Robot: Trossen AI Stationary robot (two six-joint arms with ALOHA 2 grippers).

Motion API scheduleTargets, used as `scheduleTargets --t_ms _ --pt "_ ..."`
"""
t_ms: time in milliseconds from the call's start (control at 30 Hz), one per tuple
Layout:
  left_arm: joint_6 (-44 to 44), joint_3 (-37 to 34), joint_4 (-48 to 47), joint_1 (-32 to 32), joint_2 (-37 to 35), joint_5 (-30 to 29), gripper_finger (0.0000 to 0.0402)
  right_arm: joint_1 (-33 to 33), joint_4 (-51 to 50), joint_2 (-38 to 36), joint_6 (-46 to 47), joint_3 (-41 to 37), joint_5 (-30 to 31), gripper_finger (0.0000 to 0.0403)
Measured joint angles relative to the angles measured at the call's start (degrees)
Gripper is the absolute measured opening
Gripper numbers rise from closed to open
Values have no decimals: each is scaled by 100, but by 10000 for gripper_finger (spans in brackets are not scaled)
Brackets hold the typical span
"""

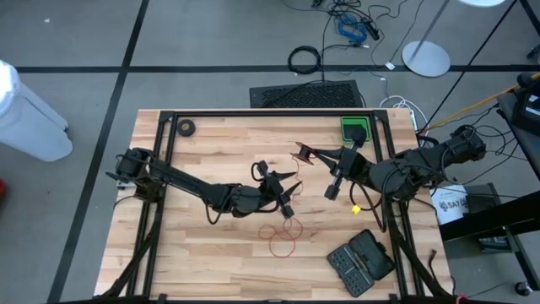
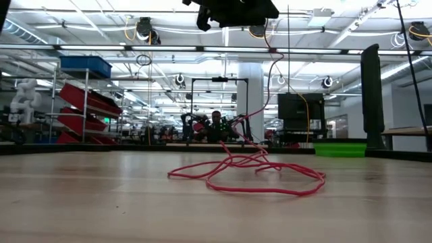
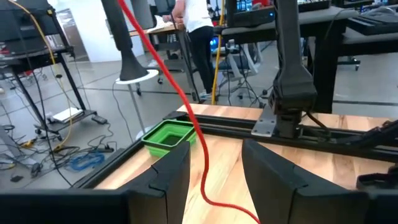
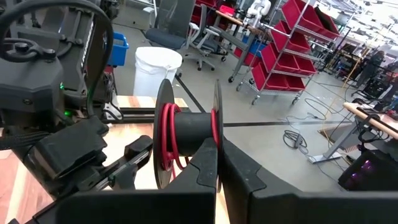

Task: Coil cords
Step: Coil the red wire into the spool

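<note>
Red cord (image 2: 250,177) looped on table (image 2: 101,202), reel (image 4: 186,134) in right claw (image 4: 219,163)

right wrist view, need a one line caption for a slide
Right gripper shut on the rim of the black reel, a few turns of red cord already wound on it.

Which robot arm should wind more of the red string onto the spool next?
Probably the left. The red cord runs between the left gripper's open fingers, and loose loops lie on the table just below it. The right gripper is shut on the reel, so it should just hold it.
</note>
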Motion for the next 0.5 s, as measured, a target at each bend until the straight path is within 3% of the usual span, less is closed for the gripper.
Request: scheduleTargets --t_ms 500 --pt "-39 0 154 48 2 45 143 -2 0 0 0 0 0 0"
